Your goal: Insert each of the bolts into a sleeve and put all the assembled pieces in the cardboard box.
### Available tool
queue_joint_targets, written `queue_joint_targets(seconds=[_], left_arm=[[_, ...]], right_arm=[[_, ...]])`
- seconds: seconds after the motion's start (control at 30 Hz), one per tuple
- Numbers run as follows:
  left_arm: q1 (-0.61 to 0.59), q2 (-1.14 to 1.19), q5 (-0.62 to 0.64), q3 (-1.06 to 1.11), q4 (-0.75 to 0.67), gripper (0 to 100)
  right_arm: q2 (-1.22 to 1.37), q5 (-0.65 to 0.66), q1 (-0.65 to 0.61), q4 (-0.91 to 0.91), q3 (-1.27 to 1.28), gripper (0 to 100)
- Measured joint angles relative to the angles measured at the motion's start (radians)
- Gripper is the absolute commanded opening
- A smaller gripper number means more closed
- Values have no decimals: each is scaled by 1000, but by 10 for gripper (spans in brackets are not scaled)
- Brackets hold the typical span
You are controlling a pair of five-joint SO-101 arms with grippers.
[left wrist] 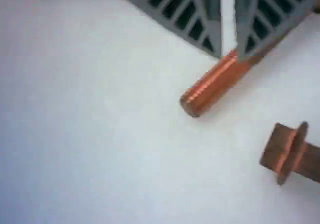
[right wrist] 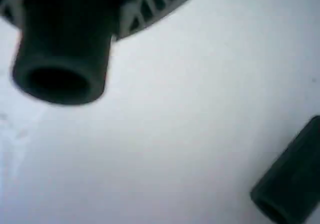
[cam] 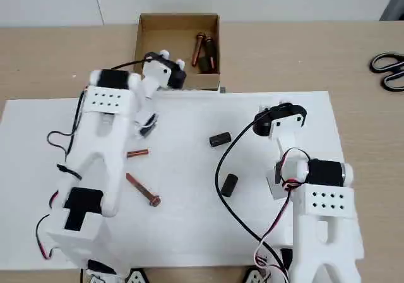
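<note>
Left claw (left wrist: 229,56) is low over the first bolt (left wrist: 210,86), jaws open only a slit, nothing in them. The shank runs under the tips and the bolt lies flat on the white paper (cam: 189,232), so this reads as lining up for a pick; the jaws look too narrow to take the shank as they stand. Second bolt (left wrist: 292,151) lies near it on the paper, not touching, head end toward the first one's threaded end. Right claw (right wrist: 70,4) appears clamped on the held sleeve (right wrist: 60,64), though its jaws are mostly cut off. The sleeve's open bore sticks out free, likely so the other arm can feed a bolt in. Far sleeve (cam: 219,139) and near sleeve (cam: 229,184) lie loose on the paper between the arms. Cardboard box (cam: 146,40) sits at the paper's far edge on the table (cam: 50,55), two assembled pieces (cam: 203,49) already inside. Judged about halfway, with three bolts still to sleeve.
</note>
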Motion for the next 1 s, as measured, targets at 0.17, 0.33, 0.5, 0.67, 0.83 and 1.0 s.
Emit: queue_joint_targets(seconds=[0.17,0.33,0.5,0.67,0.83,1.0], left_arm=[[-5,0,92,0,-55,9],[-54,0,78,-28,-98,11],[-84,0,233,-43,-75,9],[-112,0,598,-43,-55,8],[-110,0,763,-43,-55,7],[-110,0,956,-37,-44,7]], right_arm=[[0,0,0,9,2,4],[0,0,0,15,2,4],[0,0,0,15,2,4],[0,0,0,15,2,4],[0,0,0,15,2,4],[0,0,0,15,2,4]])
